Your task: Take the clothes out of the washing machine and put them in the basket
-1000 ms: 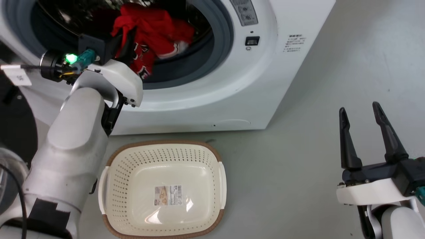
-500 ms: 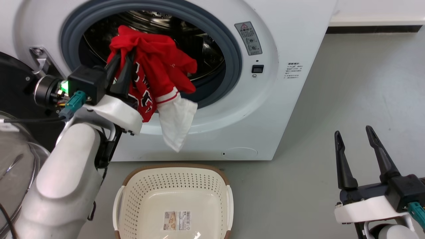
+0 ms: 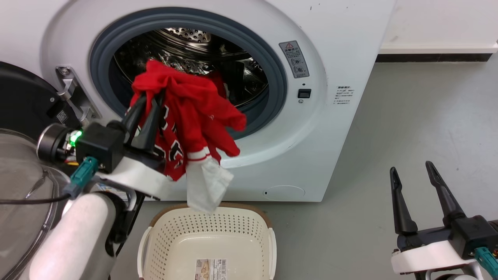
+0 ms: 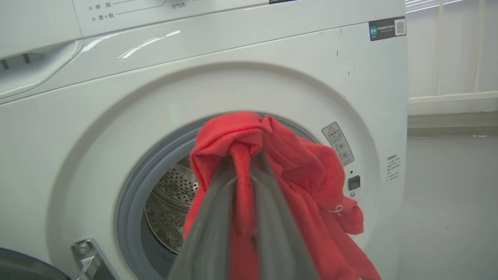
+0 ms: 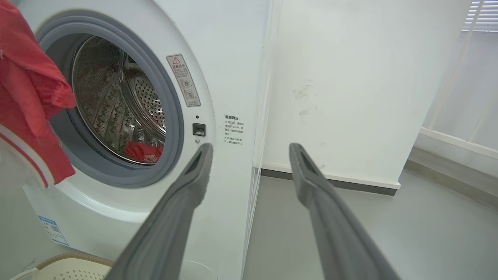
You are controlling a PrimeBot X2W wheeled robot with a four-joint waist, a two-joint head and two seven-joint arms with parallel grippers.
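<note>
I see a bright red jersey (image 3: pixel 194 112) with white trim and a white panel, a white washing machine (image 3: pixel 342 39) with grey gasket (image 3: pixel 278 77) and perforated steel drum (image 3: pixel 186 35), a cream perforated basket (image 3: pixel 233 227) rimmed brown.

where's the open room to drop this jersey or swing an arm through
The basket is bare inside, just below the hanging jersey. Grey floor lies open between the washing machine and the right end effector. Crowded: the left end effector, shut on the jersey, sits between the open door and the porthole.
</note>
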